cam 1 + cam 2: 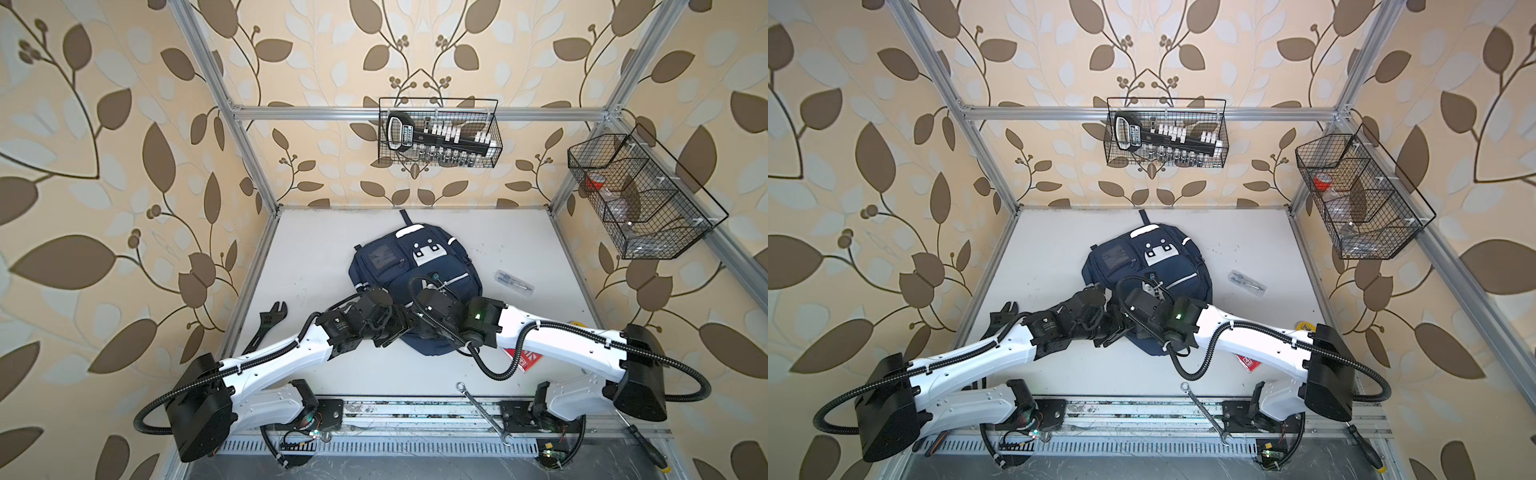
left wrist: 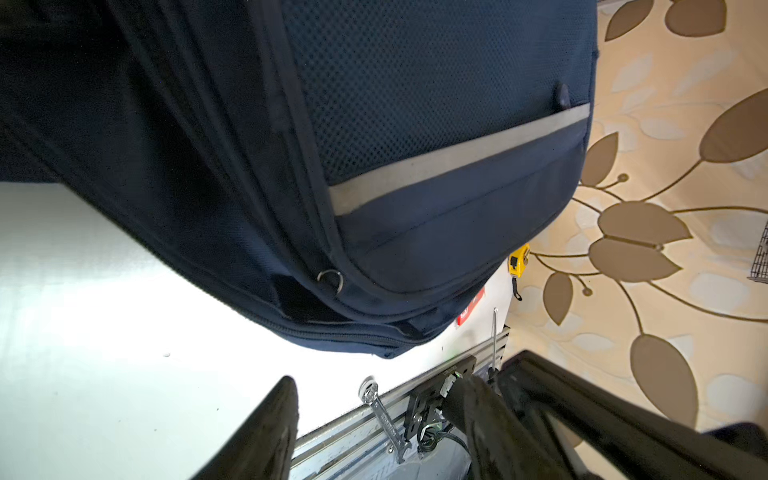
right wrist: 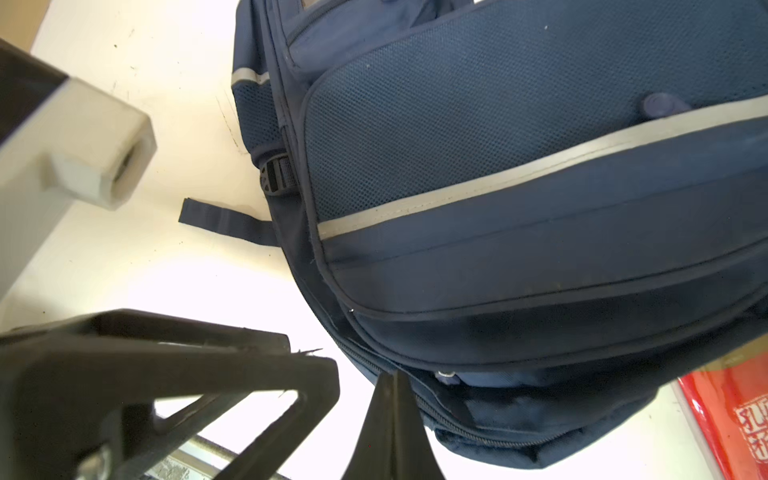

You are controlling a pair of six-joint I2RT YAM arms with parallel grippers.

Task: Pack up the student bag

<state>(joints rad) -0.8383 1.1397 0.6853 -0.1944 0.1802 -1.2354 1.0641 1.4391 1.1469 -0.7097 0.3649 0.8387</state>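
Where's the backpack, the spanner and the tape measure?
student bag [image 1: 424,258], in a top view, white patch.
spanner [image 1: 483,413], in a top view, mid-shaft.
tape measure [image 2: 518,261], left wrist view, yellow case.

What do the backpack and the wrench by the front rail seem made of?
Student bag: matte navy woven fabric, likely synthetic, with visible mesh texture and grey reflective-looking stripes. Wrench: bare metal, probably steel, silvery finish with bright glints along its shaft.
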